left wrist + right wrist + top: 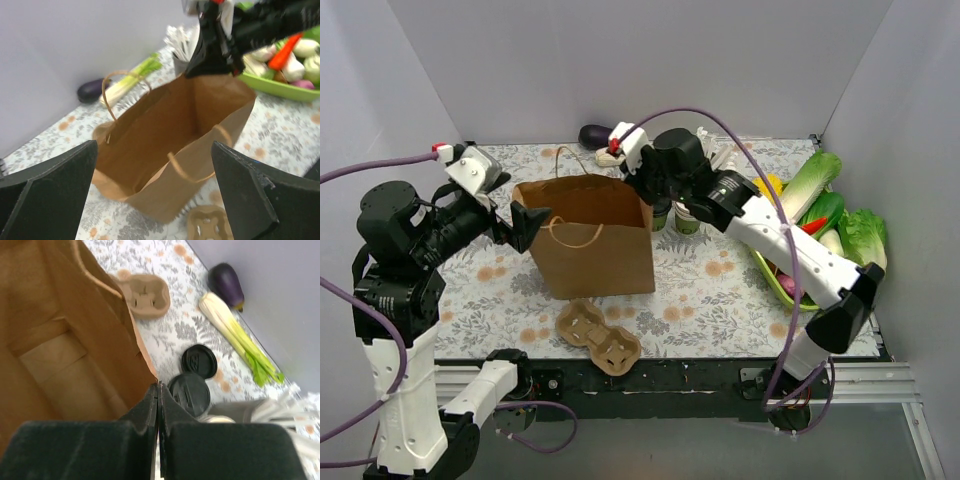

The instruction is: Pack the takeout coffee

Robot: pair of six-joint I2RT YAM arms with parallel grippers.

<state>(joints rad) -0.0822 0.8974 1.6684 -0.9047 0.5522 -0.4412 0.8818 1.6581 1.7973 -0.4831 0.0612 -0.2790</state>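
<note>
A brown paper bag (592, 240) stands open and upright in the middle of the table. My right gripper (638, 187) is shut on the top of its right rim; in the right wrist view the paper edge runs into the closed fingertips (158, 390). The takeout coffee (663, 211), with its black lid (190, 394), stands just right of the bag, below that gripper. My left gripper (517, 222) hangs open at the bag's left side, and its wide-apart fingers frame the bag's mouth (170, 125). The bag (55, 360) looks empty inside.
A loose black lid (199, 361) lies beyond the coffee, and a lidless cup (687, 220) stands beside it. A cardboard cup carrier (598, 337) lies near the front edge. An eggplant (595, 135) and a leek (240, 340) lie at the back. A green vegetable basket (790, 285) sits at the right.
</note>
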